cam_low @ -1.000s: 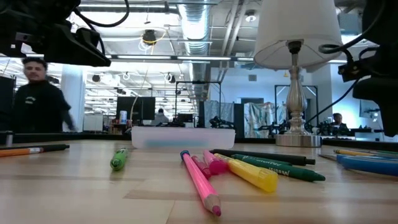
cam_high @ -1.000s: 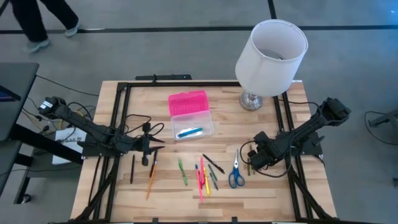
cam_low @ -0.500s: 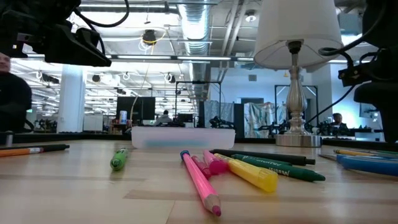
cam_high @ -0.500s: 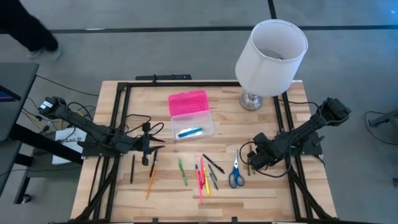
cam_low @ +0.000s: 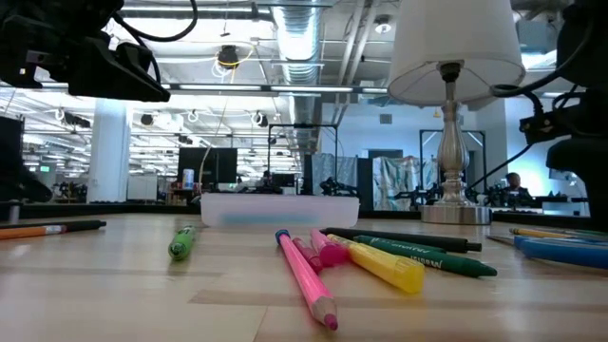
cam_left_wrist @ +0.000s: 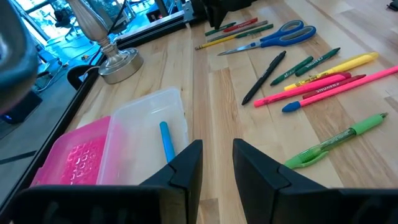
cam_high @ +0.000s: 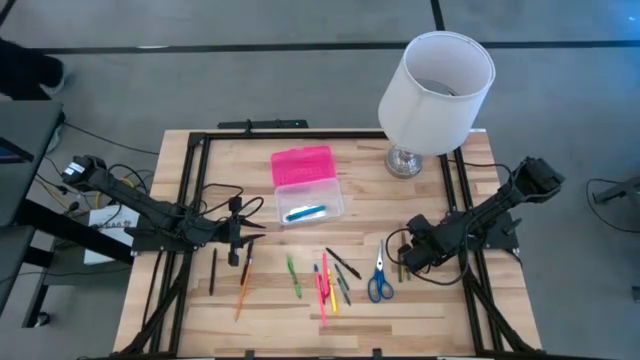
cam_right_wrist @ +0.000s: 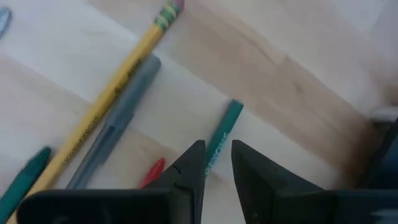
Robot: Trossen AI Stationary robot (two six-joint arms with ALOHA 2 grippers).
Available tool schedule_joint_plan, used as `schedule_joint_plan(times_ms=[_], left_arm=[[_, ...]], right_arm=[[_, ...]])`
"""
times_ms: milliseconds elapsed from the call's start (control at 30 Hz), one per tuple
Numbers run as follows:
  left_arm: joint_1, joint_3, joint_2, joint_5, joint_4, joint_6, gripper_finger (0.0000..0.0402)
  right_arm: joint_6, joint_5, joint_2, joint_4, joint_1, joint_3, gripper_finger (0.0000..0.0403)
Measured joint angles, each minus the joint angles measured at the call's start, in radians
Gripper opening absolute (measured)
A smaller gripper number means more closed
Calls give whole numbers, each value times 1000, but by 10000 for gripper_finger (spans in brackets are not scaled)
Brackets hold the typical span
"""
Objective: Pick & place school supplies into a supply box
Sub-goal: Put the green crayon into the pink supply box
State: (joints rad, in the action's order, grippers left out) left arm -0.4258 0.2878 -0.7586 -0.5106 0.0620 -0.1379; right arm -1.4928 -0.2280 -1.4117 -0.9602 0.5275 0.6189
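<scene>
Lamp point(cam_high: 436, 85) at the desk's point(cam_high: 260, 310) far right corner. Box point(cam_high: 307, 185) mid-desk toward the far edge: pink lid flipped back, clear base holding one blue pen point(cam_high: 305, 213). Supplies point(cam_high: 330, 280) strewn along the near edge. Left gripper point(cam_high: 234, 240) slightly parted, empty, near the left edge. Right gripper point(cam_high: 407, 258) slightly parted, empty, low over pencils by the right edge.

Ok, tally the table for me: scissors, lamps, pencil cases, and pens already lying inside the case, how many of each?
Scissors: 1
Lamp: 1
Pencil case: 1
Blue pen inside the case: 1
Total: 4
</scene>
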Motion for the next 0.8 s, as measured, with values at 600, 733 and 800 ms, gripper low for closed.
schedule_joint_plan(times_ms=[600, 733, 800], left_arm=[[0, 0, 0, -2, -2, 4, 84], [0, 0, 0, -2, -2, 4, 84], [0, 0, 0, -2, -3, 4, 84]], right_arm=[[-20, 55, 6, 104, -30, -71, 73], [18, 58, 5, 110, -31, -72, 64], [50, 58, 5, 116, -31, -72, 55]])
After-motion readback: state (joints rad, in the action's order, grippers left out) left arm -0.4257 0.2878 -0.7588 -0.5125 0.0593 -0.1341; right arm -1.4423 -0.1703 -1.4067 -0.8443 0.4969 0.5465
